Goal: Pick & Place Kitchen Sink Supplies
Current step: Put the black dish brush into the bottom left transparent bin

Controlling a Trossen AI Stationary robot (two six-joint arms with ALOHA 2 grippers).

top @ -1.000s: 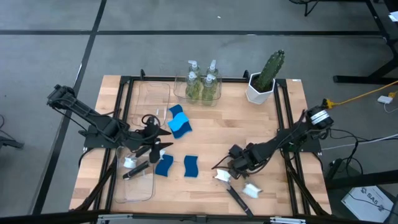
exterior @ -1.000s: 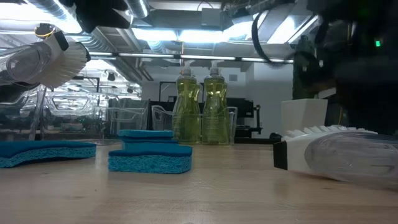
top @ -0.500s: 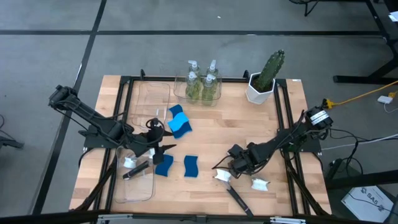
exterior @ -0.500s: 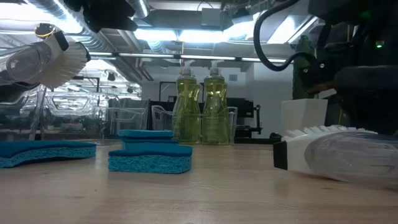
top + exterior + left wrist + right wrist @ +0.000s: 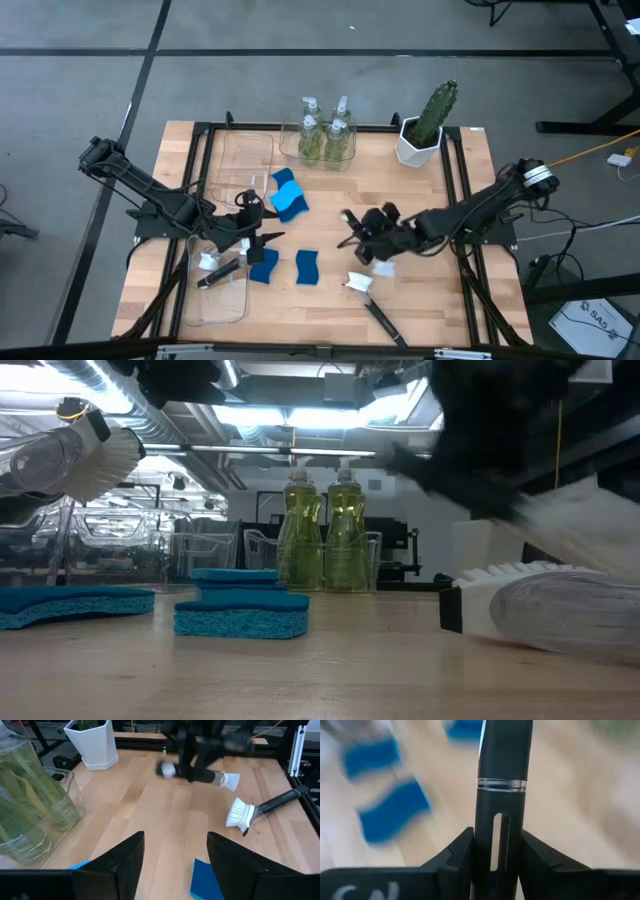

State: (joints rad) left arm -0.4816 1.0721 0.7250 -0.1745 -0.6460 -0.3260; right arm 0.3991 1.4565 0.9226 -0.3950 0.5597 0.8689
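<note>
Right wrist view pretty much settles it: the right end effector (image 5: 492, 850) is clamped on a dish brush (image 5: 502, 780), fingers pressed to both sides of the black handle, which runs straight out ahead of the camera. From the high view that same brush (image 5: 382, 266) is up off the desk (image 5: 450, 200) near the middle-right, white head poking out just beside the right end effector (image 5: 372, 240). Left wrist view catches it too, blurry, hanging in the air with the head pointing sideways.

Second dish brush (image 5: 370, 300) lies flat on the desk just in front of that, near the front edge, white head toward the center.

Blue sponges: two overlapping (image 5: 288, 196) toward the left-middle, and two more (image 5: 307, 267) side by side closer to the front.

Soap bottles (image 5: 325, 130) stand together inside a clear bin (image 5: 290, 150) at the back edge, with the cactus in its white pot (image 5: 420, 140) to their right.

Left end effector (image 5: 250, 228) hovers over the edge of a long clear bin (image 5: 215, 310) on the left side, fingers spread apart with nothing between them. A third brush (image 5: 215, 270) lies inside that bin.
</note>
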